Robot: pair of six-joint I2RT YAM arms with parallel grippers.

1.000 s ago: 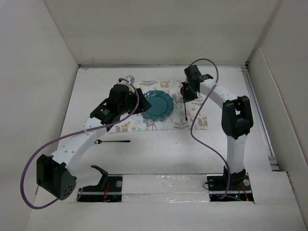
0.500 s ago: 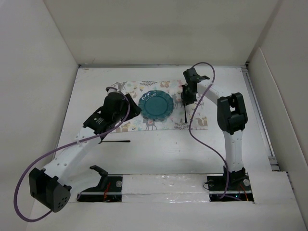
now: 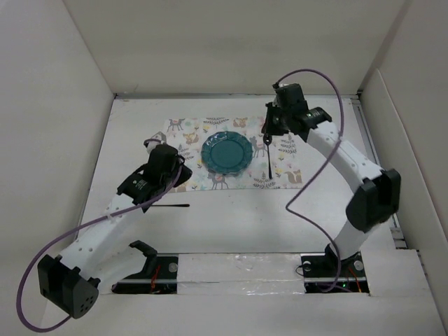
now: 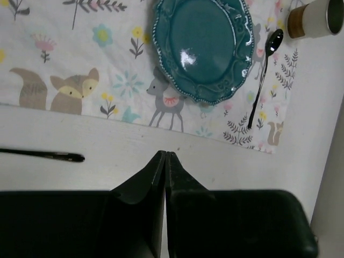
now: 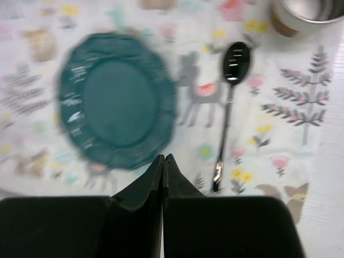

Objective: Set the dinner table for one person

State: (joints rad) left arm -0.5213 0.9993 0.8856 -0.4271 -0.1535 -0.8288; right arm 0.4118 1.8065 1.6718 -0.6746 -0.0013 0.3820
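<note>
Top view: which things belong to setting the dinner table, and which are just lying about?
Part of the job:
white flat dinner table
animal-and-leaf patterned cloth placemat
teal scalloped plate
black spoon on the placemat
slender black utensil on bare table
white cup with brown band

Just lying about:
nothing loose; only the arms' purple cables

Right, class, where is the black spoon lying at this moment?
In the top view the spoon lies on the patterned placemat, just right of the teal plate, not touching it.

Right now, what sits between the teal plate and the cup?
A black spoon, lying on the patterned placemat between the plate and the cup. The left wrist view shows it best.
</note>
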